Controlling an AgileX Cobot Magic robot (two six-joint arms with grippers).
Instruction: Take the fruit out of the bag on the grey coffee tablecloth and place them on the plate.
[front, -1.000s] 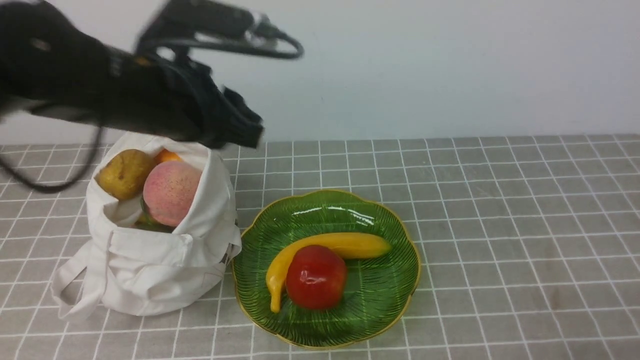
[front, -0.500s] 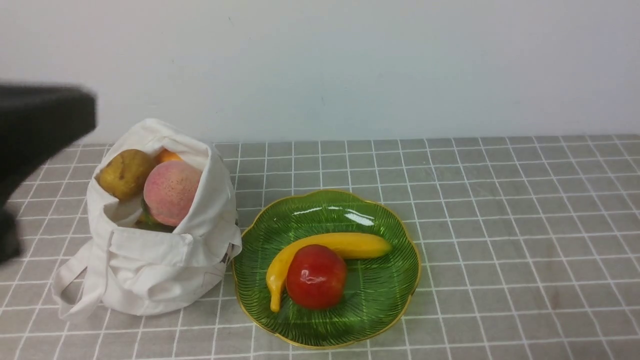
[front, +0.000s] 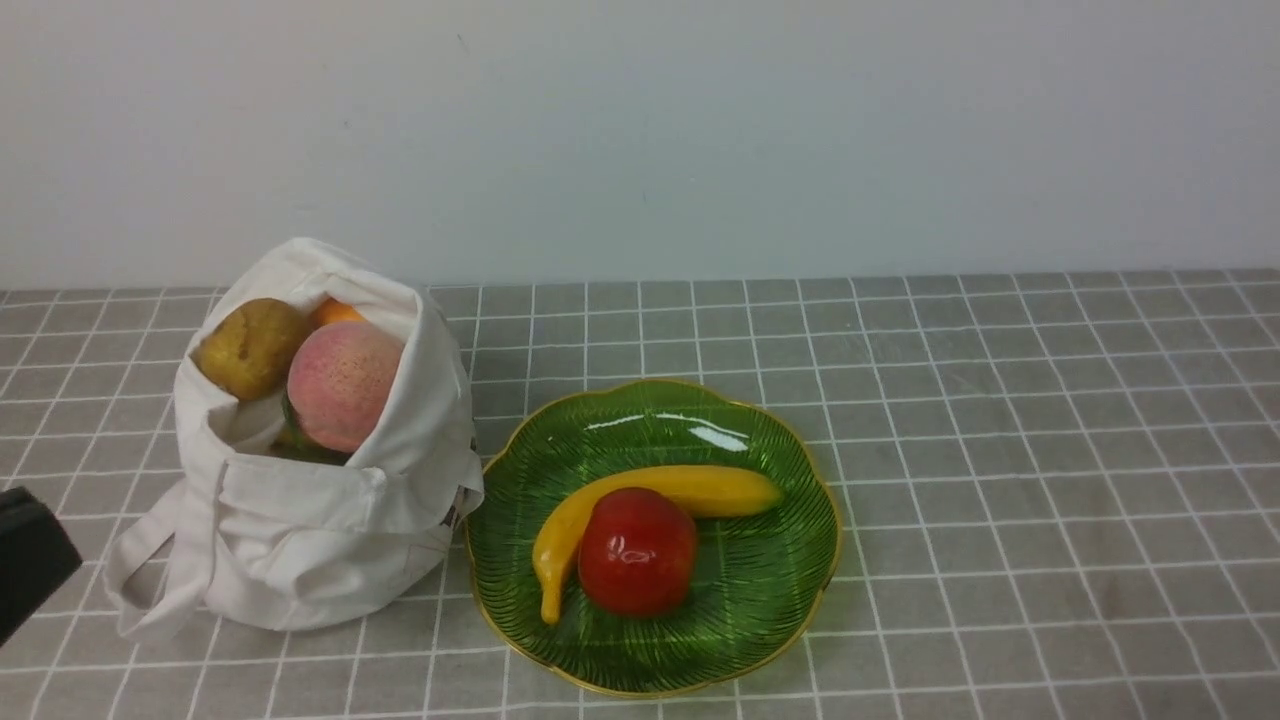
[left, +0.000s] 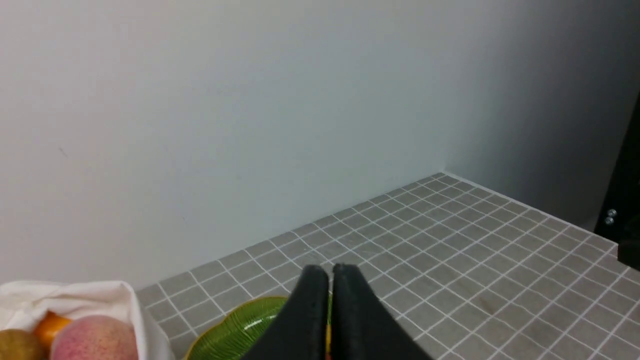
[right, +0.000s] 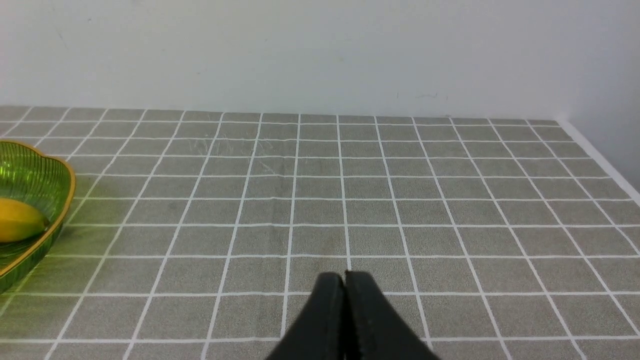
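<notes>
The white cloth bag (front: 300, 520) stands at the left on the grey checked tablecloth (front: 1000, 450). In it show a pink-yellow peach (front: 343, 383), a brownish pear-like fruit (front: 250, 346) and an orange piece (front: 333, 311). The green gold-rimmed plate (front: 760, 600) beside it holds a yellow banana (front: 700, 488) and a red apple (front: 637, 551). My left gripper (left: 330, 272) is shut and empty, drawn back from the bag; only a black corner of that arm (front: 25, 560) shows in the front view. My right gripper (right: 344, 280) is shut and empty over bare cloth, right of the plate (right: 30, 175).
A plain white wall runs along the back of the table. The table's right edge (right: 600, 155) shows in the right wrist view. Part of my dark right arm shows at the right edge of the left wrist view.
My left arm has pulled back from above the bag to the lower left edge of the front view. The red apple has shifted slightly on the plate.
</notes>
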